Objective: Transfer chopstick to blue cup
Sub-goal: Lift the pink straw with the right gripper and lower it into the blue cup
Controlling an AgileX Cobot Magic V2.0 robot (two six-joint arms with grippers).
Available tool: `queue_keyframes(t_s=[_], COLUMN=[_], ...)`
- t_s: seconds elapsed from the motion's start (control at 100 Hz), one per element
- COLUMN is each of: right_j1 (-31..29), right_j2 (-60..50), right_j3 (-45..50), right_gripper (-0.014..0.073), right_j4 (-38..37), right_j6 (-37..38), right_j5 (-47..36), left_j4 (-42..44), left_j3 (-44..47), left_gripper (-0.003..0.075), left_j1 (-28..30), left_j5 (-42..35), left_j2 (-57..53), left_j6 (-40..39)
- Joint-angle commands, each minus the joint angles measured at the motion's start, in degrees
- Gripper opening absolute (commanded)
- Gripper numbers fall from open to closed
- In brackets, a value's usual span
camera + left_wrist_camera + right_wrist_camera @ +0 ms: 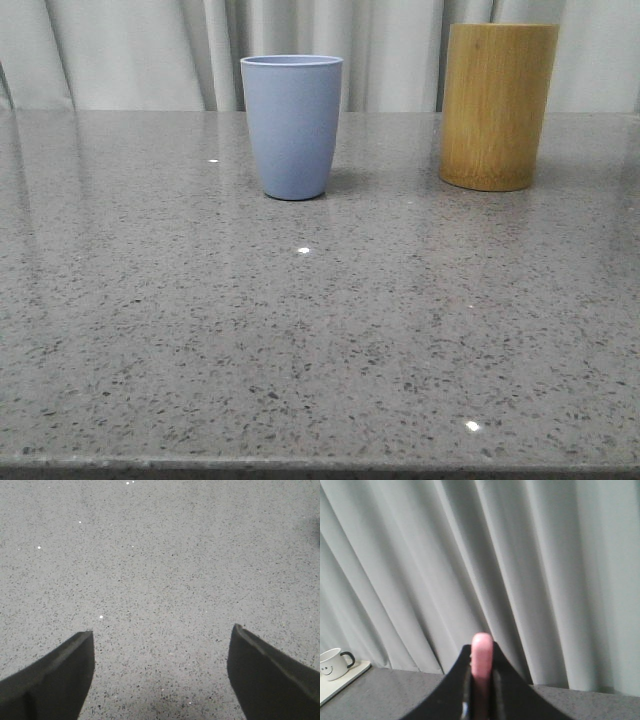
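Your right fingers [505, 690] are pinching the chopstick [482, 655], its pink tip standing between them before a curtain [520, 555], your left fingers [55, 675] hang spread over bare bench [160, 570], and the blue cup [292, 125] stands near the bench's far edge, left of the bamboo holder [497, 105].

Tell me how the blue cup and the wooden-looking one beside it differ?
The blue cup is matte greyish blue; the bamboo holder is yellow-brown with a grain. The blue cup tapers toward its base, while the bamboo holder is a straight-sided cylinder. The blue cup is shorter and its open rim shows; the bamboo holder reaches higher in the front view. Both stand upright and apart on the grey speckled table, without handles.
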Motion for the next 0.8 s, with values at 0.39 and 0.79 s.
queue_keyframes(t_s=[0.39,0.79], right_j1=[4.82,4.86], right_j2=[10.19,11.25], right_j3=[-2.07,-2.07], right_gripper=[-0.0039,0.0102], right_j4=[-0.86,-0.86], right_j6=[-0.19,-0.19], right_j5=[-7.67,-7.27], left_j4=[-0.24,-0.24], left_j3=[-1.37,-1.37], left_gripper=[0.0537,0.0537], left_j1=[0.06,0.06], left_j5=[-3.66,-3.66], left_j2=[0.22,0.22], left_j6=[-0.50,-0.50])
